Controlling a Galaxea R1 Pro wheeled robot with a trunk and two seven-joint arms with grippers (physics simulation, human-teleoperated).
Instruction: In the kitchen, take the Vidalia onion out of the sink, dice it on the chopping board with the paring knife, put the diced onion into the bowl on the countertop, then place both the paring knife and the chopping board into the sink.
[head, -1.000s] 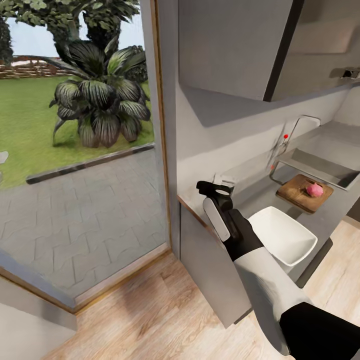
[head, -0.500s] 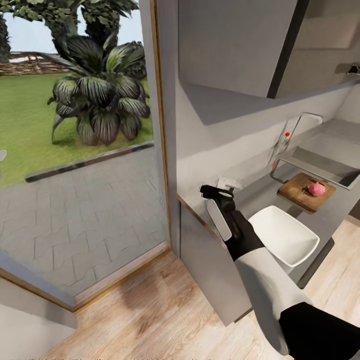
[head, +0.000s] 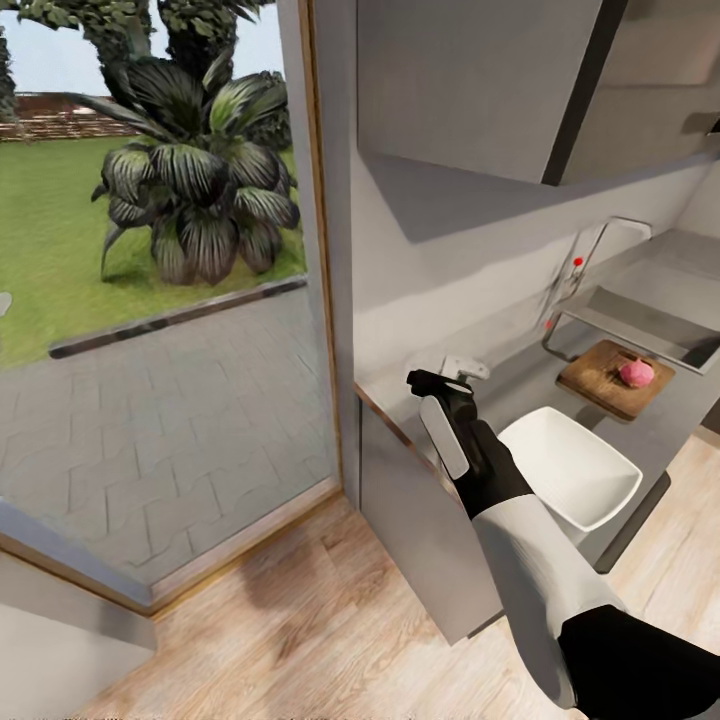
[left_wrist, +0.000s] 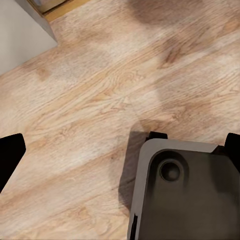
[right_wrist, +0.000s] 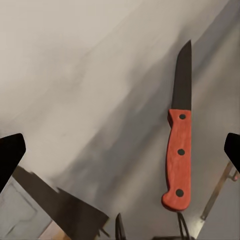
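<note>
Kitchen corner beside a tall glass door (head: 170, 300), paved terrace and a big dark-leaved plant (head: 195, 190) outside. Pale plank floor (head: 330, 640) underfoot, seen again below the left wrist camera along with a grey part of the robot's base (left_wrist: 185, 195). Grey wall cabinets (head: 460, 90) overhead.

Grey table (head: 520, 370) running along the wall over pale grey cabinet fronts. Toward the far end, steel sink (head: 640, 325) with its chrome curved tap (head: 600, 245) rising at the wall side. Just in front of the sink, brown wooden chopping board (head: 612, 378), lying flat on the table with the pink onion (head: 636, 373) resting on it near its far edge. Nearer along the table, white square bowl (head: 570, 470), apart from the board and partly hidden by the right arm.

Right arm reaching in from the lower right, right pincer (head: 440, 385) held above the near end of the table, well short of the bowl and board. Black fingertips (right_wrist: 11, 155) at both edges of the wrist view, spread wide, nothing between them. Directly below, paring knife (right_wrist: 180, 145) lying flat on the grey surface, dark blade pointing away from the red riveted handle, untouched.

Left pincer (left_wrist: 122, 155) hanging over the floor, fingers set wide apart and empty.
</note>
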